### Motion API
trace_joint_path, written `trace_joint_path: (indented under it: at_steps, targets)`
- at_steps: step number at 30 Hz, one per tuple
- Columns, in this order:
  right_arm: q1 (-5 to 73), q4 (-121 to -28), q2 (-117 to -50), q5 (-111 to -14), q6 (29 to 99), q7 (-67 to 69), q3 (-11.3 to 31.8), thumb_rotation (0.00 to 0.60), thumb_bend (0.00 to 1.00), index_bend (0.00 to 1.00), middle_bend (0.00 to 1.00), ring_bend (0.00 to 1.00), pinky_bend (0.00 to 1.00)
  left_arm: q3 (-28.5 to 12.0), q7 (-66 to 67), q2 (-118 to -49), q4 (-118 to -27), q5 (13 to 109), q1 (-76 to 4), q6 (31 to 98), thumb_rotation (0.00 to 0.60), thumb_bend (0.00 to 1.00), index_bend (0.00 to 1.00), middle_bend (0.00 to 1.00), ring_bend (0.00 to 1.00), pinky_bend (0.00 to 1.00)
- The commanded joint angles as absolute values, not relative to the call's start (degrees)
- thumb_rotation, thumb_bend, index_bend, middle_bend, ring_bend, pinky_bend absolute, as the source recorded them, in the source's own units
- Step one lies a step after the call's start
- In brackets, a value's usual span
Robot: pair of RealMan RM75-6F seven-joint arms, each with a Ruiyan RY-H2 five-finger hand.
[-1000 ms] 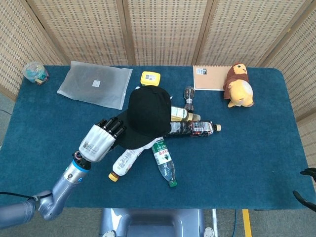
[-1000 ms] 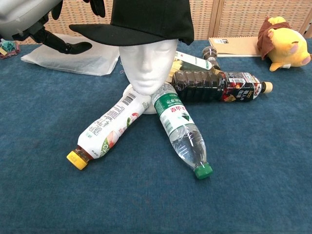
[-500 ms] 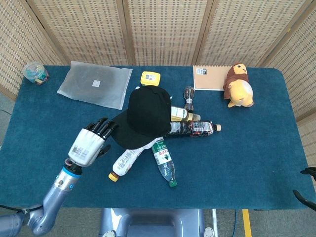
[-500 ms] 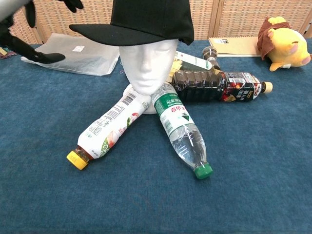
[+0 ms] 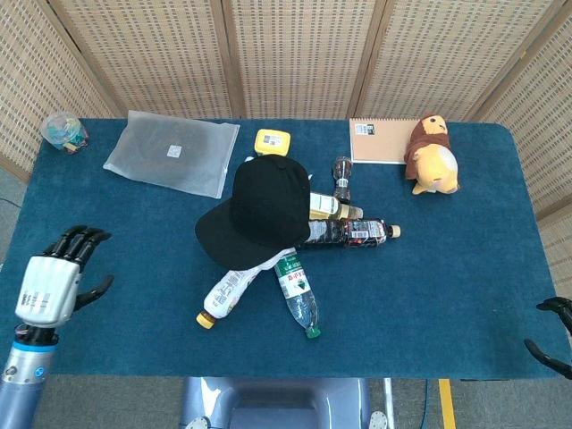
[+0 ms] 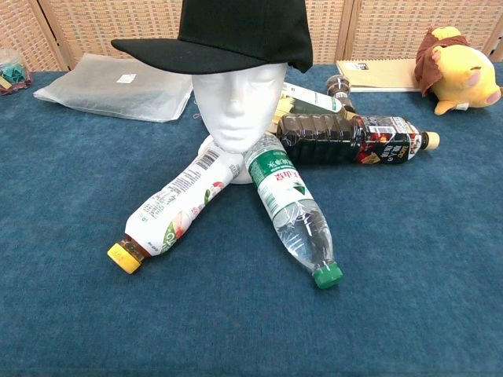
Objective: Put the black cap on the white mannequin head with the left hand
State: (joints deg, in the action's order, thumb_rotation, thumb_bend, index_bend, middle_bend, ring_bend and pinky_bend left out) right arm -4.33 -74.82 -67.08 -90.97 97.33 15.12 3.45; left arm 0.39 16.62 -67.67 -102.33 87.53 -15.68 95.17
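Observation:
The black cap [image 5: 262,213] [image 6: 224,35] sits on the white mannequin head [image 6: 238,106], brim pointing to the front left. From the head view the cap hides nearly all of the mannequin. My left hand [image 5: 52,280] hangs at the table's front left corner, far from the cap, fingers spread and holding nothing. It does not show in the chest view. Only dark fingertips of my right hand [image 5: 550,335] show at the right edge of the head view; whether they hold anything is not visible.
Several bottles lie around the mannequin's base: a yellow-capped one [image 6: 174,210], a green-capped one [image 6: 291,206], a dark one [image 6: 354,139]. A clear bag [image 5: 172,152], yellow box [image 5: 273,142], notebook [image 5: 382,140], plush toy [image 5: 433,154] and small jar [image 5: 63,131] sit further back.
My left hand has drawn back from the cap's brim to the front left corner of the table and left the chest view. The cap stays on the mannequin head.

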Motion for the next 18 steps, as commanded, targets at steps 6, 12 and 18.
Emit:
trace_joint_path:
  at_steps: [6,12,18]
  targets:
    - [-3.33,-76.89,-66.43,-91.54,95.85,12.93,3.09,0.6,0.17,0.36,0.37,0.35,0.3,3.46,9.93,-63.22,-101.31,80.24,-7.05,96.94,0.6,0.21,0.49,0.29,0.2,0.51]
    - [-2.97,-77.78,-66.27,-92.13,96.02,11.71,3.02,0.6,0.17,0.36,0.36,0.34,0.3,4.95,12.45,-61.73,-101.18,79.91,-3.61,97.48,0.6,0.21,0.53,0.3,0.2,0.5]
    - [-2.95,-78.35,-66.08,-92.43,96.36,11.23,2.88,0.6,0.17,0.36,0.36,0.34,0.29,4.07,12.3,-61.21,-101.39,80.93,-3.0,96.56,0.6,0.21,0.53,0.3,0.2,0.49]
